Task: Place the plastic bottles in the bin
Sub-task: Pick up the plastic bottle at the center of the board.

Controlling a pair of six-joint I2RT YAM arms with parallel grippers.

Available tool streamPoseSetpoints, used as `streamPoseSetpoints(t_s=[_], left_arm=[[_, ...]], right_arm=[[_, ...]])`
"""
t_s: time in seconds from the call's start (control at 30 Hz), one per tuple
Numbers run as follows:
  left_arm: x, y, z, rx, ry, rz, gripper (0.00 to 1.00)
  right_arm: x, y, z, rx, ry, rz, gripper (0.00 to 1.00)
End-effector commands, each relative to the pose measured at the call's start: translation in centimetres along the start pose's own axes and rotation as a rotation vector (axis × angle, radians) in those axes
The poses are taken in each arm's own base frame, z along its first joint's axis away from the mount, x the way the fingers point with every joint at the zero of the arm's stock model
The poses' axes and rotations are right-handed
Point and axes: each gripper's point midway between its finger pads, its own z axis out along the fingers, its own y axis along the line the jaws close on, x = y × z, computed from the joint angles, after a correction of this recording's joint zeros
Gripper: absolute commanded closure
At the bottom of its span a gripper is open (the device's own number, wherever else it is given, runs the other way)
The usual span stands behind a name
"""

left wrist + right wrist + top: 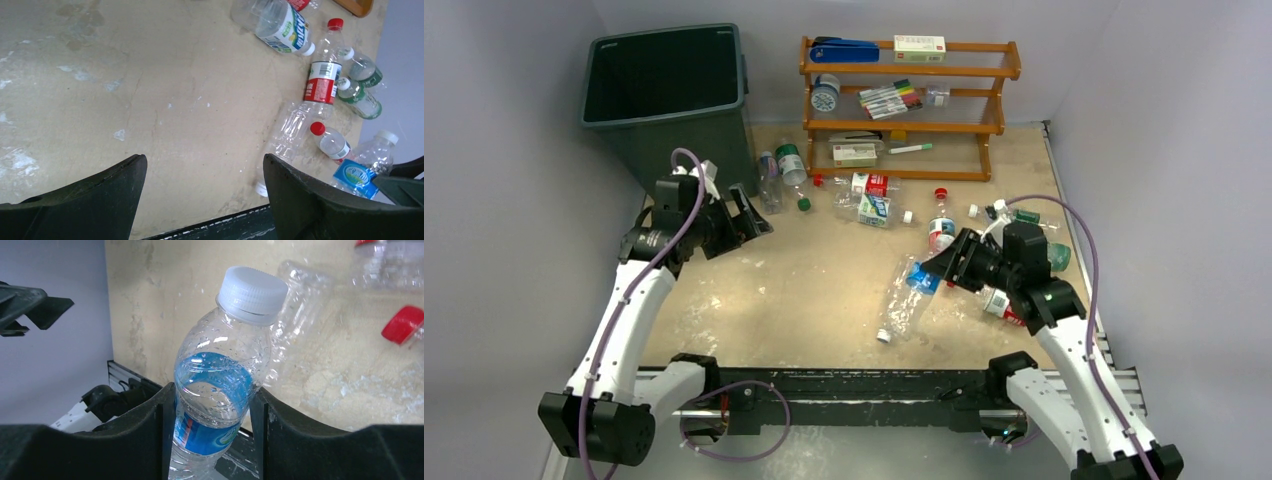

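Observation:
My right gripper [944, 265] is shut on a clear bottle with a blue label and white cap [220, 380], held off the table at the right. That bottle also shows in the left wrist view [356, 175]. My left gripper [759, 215] is open and empty beside the front right corner of the dark green-grey bin [689, 140]. Its jaws [205, 165] stand wide apart over bare table. Several bottles lie on the table: a green-labelled one [790, 163] by the bin, a red-labelled one [871, 184], a red-capped one [941, 230] and a crushed clear one [904, 310].
An orange wooden rack [909, 100] with a stapler, marker pens and small boxes stands at the back. More bottles [1029, 217] lie behind my right arm by the right wall. Grey walls close in both sides.

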Motion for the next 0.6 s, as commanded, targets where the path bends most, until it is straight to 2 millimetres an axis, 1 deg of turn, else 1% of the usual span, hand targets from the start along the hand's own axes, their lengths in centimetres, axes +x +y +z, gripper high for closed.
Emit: streamPoseSetpoints(t_s=[0.0, 0.1, 0.17, 0.2, 0.27, 0.3, 0.4, 0.47, 0.53, 0.57], left_arm=[[0.7, -2.4, -0.4, 0.113, 0.0, 0.037, 0.14], [1.6, -3.4, -0.5, 0.155, 0.007, 0.036, 0.14], [2.4, -3.9, -0.4, 0.192, 0.02, 0.027, 0.14], [2.8, -4.3, -0.4, 0.218, 0.029, 0.019, 0.14], [3.6, -5.0, -0.6, 0.25, 0.037, 0.009, 0.14], [3.7, -5.3, -0.9, 0.261, 0.025, 0.009, 0.14], [3.7, -6.4, -2.3, 0.306, -0.012, -0.006, 0.14], [3.9, -7.5, -2.8, 0.347, -0.008, -0.03, 0.14], [4.0, -8.7, -3.3, 0.377, 0.005, -0.035, 0.14], [4.0, -9.3, -3.5, 0.38, 0.006, -0.025, 0.14]], right_arm=[[-3.7, 4.4, -1.2, -0.105, -0.083, -0.125, 0.47], [-4.4, 5.2, -1.1, -0.126, -0.082, -0.154, 0.47], [-3.6, 5.7, -0.9, -0.166, -0.034, -0.147, 0.47], [-3.7, 6.1, -0.8, -0.188, -0.029, -0.147, 0.47], [-4.2, 6.2, -0.2, -0.184, -0.031, -0.162, 0.47], [-4.4, 5.9, 0.2, -0.173, -0.021, -0.19, 0.47], [-5.0, 6.2, 0.7, -0.172, -0.006, -0.223, 0.47], [-6.0, 6.9, 0.9, -0.182, -0.023, -0.244, 0.47], [-6.4, 7.3, 1.2, -0.19, -0.01, -0.252, 0.47], [-6.9, 7.8, 1.2, -0.198, -0.008, -0.266, 0.47]])
